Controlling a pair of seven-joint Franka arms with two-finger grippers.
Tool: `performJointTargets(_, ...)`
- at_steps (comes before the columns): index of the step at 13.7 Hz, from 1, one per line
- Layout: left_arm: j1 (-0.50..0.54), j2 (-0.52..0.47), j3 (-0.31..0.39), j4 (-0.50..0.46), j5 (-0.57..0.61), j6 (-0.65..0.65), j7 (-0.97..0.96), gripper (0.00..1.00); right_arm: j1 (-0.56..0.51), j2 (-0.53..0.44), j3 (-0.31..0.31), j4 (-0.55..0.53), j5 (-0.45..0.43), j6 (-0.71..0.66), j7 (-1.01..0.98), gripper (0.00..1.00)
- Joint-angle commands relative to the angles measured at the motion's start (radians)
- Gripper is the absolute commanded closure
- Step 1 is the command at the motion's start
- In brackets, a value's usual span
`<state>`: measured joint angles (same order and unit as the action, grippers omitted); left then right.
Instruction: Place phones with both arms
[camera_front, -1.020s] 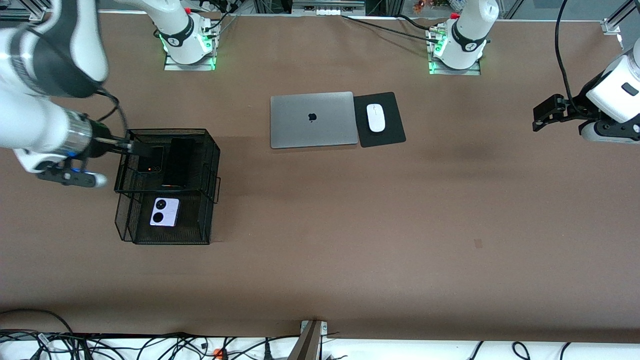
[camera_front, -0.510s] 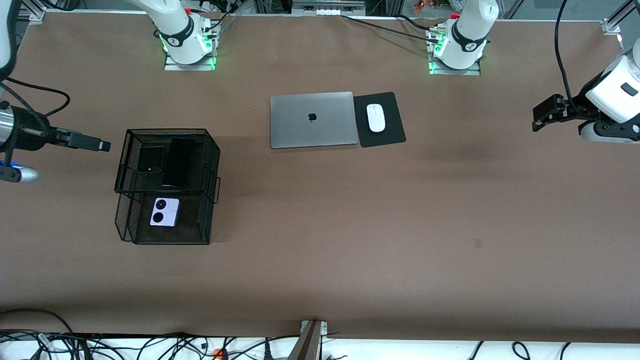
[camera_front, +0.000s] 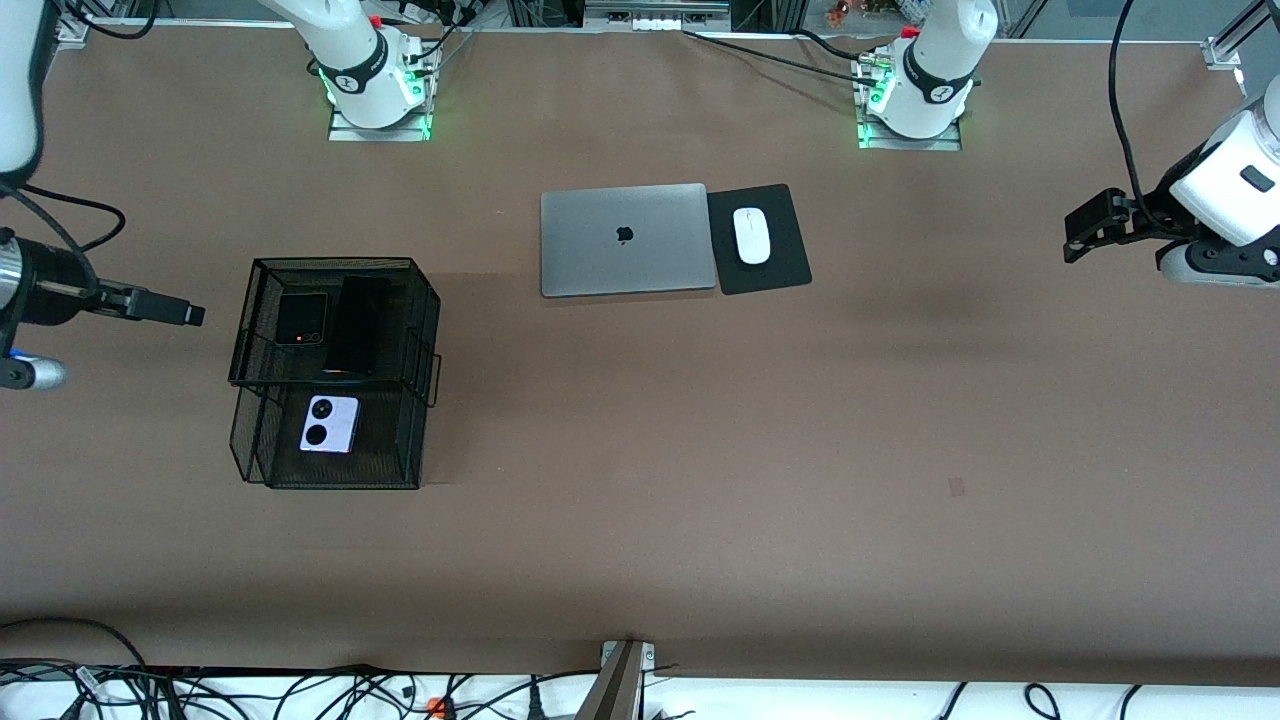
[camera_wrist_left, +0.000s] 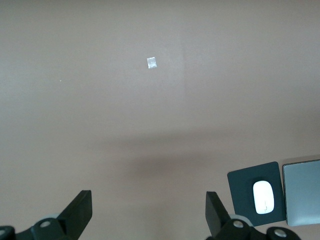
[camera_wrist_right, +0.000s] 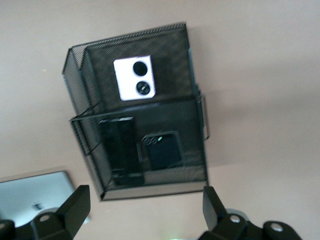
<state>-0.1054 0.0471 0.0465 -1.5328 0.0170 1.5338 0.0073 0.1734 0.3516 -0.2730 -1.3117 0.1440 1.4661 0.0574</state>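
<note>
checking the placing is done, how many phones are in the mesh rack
3. The small black phone and the long black phone lie side by side on the upper tier; the lilac phone lies on the lower tier, nearer the front camera. None looks hidden.

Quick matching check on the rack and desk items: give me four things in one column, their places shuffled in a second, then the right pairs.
Things:
1. lilac phone
2. small black phone
3. long black phone
4. white mouse

Places:
A. on the black pad beside the laptop
B. upper tier of the mesh rack, beside the long slab
C. lower tier, nearest the front camera
D. upper tier, toward the laptop's side

Pairs: 1-C, 2-B, 3-D, 4-A
</note>
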Motion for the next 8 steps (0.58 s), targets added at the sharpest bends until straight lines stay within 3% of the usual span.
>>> performJointTargets(1,0.004,0.004,-0.005,0.017,-0.009,-0.007,0.008,0.00,-0.141,-0.032,0.208,-0.017,-0.118,0.048,0.002,0.02)
performJointTargets(5,0.004,0.002,-0.005,0.017,-0.011,-0.011,0.002,0.00,-0.143,-0.161,0.209,-0.269,-0.121,0.256,-0.008,0.01)
performJointTargets(8,0.006,0.002,-0.005,0.017,-0.011,-0.030,0.005,0.00,-0.138,-0.161,0.207,-0.264,-0.129,0.252,-0.011,0.00)
